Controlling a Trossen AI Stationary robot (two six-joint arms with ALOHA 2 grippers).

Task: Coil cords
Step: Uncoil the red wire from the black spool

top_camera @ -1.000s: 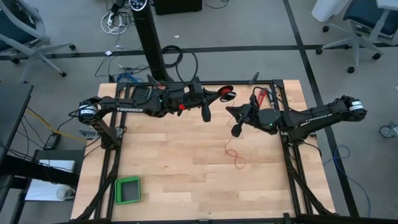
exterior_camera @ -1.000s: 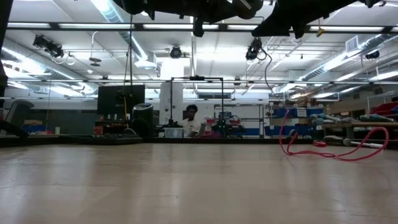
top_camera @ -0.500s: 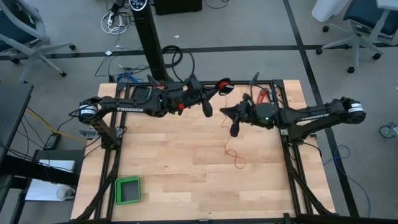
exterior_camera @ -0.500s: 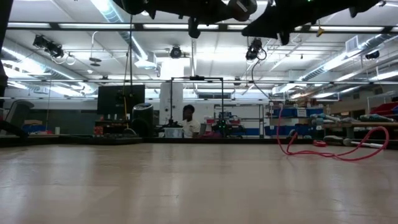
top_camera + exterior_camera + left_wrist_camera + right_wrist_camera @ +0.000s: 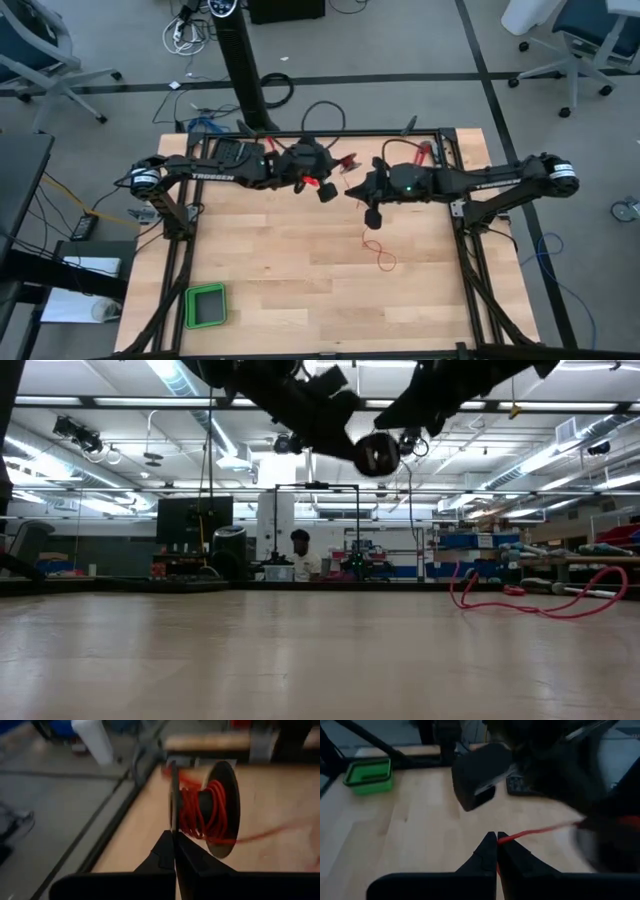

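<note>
– Cord [image 5: 378, 252] first: where does it lie?

– Take the table [image 5: 250, 280] as a clock face seen from above. A loose squiggle of the thin red strand rests on the wood at about four o'clock from the middle. From there it rises to the right gripper [image 5: 497, 840], which hangs just past the centre towards one o'clock. The rest is wound on a dark spool [image 5: 220, 810].

– And the arms?

– Both reach in over the far half and meet near twelve o'clock. The left gripper [image 5: 172, 837] sits at about eleven o'clock of the right one, close beside it but not touching.

– Jaws?

– Left: fully closed, pinching the thin edge of one spool flange. Right: also fully closed, its tips nipping the strand, which runs taut from them to the spool (the low view shows the spool's round face hanging well above the wood).

– What has changed?

– A second ago the spool was held out at the far edge, near one o'clock, and the right gripper stood further towards three. Since then the left arm has swung the spool inward and turned it. The right arm has slid across to meet it, and its jaws have closed the last little bit.

– Meaning?

– I judge that a winding pass is set up. With the strand gripped close to the spool, another turn can go on. The slack at four o'clock is still to be taken up.

– Anything else?

– A green tray [image 5: 205, 305] at seven o'clock, well clear.
</note>
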